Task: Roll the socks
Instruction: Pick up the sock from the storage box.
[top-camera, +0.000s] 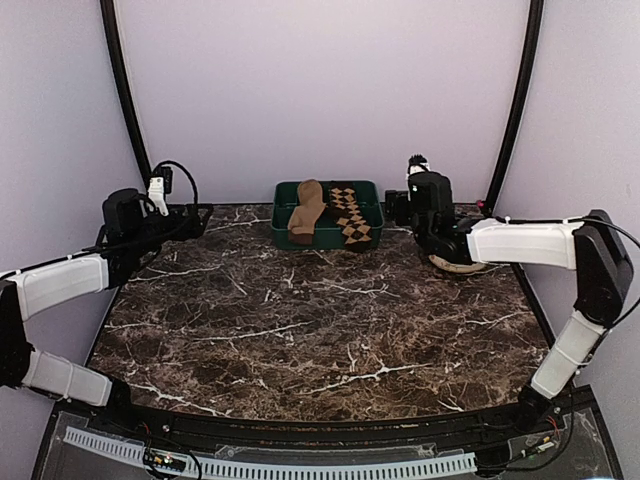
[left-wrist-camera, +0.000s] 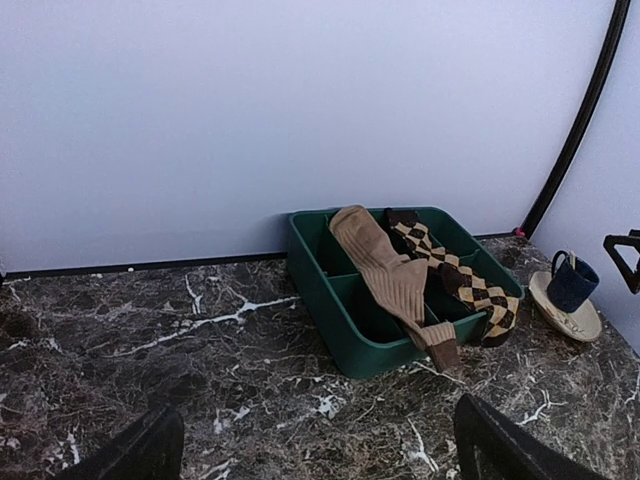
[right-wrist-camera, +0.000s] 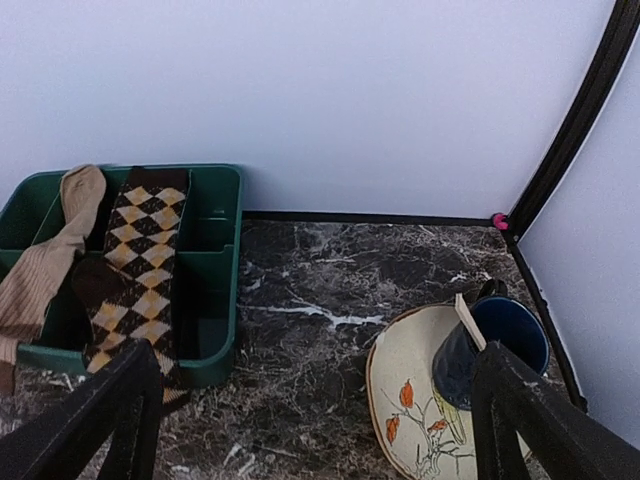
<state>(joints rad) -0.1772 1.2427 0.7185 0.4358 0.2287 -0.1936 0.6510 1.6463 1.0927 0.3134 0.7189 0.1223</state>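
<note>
Two socks lie draped over a green compartment tray (top-camera: 372, 215) at the back of the marble table. The plain tan-brown sock (top-camera: 305, 210) is on the left, its cuff hanging over the tray's front rim (left-wrist-camera: 385, 270). The argyle sock (top-camera: 350, 215) lies beside it on the right (left-wrist-camera: 460, 280), (right-wrist-camera: 135, 260), its end also hanging over the front. My left gripper (top-camera: 198, 218) hovers open at the far left, well apart from the tray (left-wrist-camera: 320, 455). My right gripper (top-camera: 396, 207) stands open just right of the tray (right-wrist-camera: 320, 425). Both hold nothing.
A cream plate (right-wrist-camera: 415, 400) with an orange leaf drawing sits at the back right, under my right wrist. On it stands a dark blue mug (right-wrist-camera: 505, 345) with a wooden stick in it. White walls and black corner posts (top-camera: 125, 90) enclose the table.
</note>
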